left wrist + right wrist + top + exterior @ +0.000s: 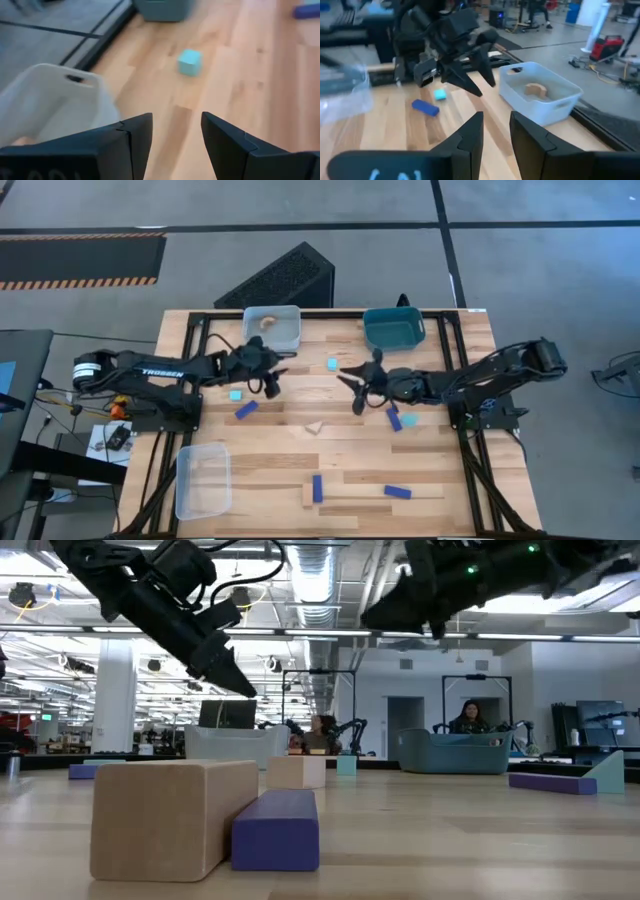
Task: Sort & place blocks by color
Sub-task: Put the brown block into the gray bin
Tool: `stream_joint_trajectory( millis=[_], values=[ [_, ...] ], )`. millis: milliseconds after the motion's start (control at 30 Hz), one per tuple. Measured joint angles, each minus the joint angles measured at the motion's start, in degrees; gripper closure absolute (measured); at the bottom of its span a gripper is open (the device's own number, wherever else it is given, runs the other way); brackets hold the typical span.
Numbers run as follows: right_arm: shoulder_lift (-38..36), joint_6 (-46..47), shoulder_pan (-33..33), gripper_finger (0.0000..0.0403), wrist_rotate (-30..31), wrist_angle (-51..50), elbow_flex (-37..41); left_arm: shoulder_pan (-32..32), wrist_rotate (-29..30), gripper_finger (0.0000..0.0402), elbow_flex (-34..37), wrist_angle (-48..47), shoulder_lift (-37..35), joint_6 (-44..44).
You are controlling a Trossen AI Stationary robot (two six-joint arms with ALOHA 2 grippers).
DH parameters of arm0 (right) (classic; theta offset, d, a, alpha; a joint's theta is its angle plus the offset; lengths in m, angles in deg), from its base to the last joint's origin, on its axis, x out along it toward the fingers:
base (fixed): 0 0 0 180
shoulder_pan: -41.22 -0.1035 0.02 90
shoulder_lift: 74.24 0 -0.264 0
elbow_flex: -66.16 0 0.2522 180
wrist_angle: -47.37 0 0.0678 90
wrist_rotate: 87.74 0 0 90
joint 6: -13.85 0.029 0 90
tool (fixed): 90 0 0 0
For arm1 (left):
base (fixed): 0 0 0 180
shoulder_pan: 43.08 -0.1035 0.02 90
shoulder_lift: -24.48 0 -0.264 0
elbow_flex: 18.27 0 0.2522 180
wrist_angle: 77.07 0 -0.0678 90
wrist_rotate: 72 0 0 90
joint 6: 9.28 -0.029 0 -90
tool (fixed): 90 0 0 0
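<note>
My left gripper (278,377) hangs open above the table near the far clear bin (272,327), with nothing between its fingers (175,145). A tan wooden piece (536,89) lies in that bin. My right gripper (348,385) faces it from the right, above the table's middle, open by a narrow gap (496,135) and empty. Loose on the table lie cyan cubes (332,364) (236,395), dark blue bars (246,410) (394,418) (317,488) and a small tan piece (314,427). The left wrist view shows one cyan cube (190,62) ahead of the fingers.
A teal bin (393,328) stands at the far right and a second clear bin (203,480) at the near left. A long tan block (170,815) with a blue bar (278,830) against it lies near the front edge. People sit in the room beyond the table.
</note>
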Motion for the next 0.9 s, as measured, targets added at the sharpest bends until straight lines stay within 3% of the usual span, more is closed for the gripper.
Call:
stream_joint_trajectory(
  millis=[167,400,500,667,733,900],
  values=[
    [4.32,3.84,-0.96,0.0267,0.09,-3.78,-5.84,1.62,0.49,0.0242,-0.04,0.5,2.96,2.39],
    [5.12,16.58,-1.61,0.0257,4.58,-32.3,-16.55,5.18,0.44,0.0242,0.04,0.21,5.6,3.09],
    [5.13,22.76,-3.93,0.0257,5.7,-38.62,-17.26,8.46,0.88,0.0242,0.02,1.65,5.62,1.25],
    [7.34,28.86,-9.32,0.0257,5.76,-36.06,-14.56,13.86,1.86,0.0242,1.33,8.81,5.62,-2.6],
    [8.53,30.17,-11.65,0.0257,5.94,-36.53,-13.94,15.5,0.02,0.0242,3.23,13.87,5.62,-3.22],
    [16.05,26.96,-16.24,0.0251,7.62,-26.71,-14.38,18.45,-4.42,0.0242,8.28,23.35,5.62,-5.41]
  ],
)
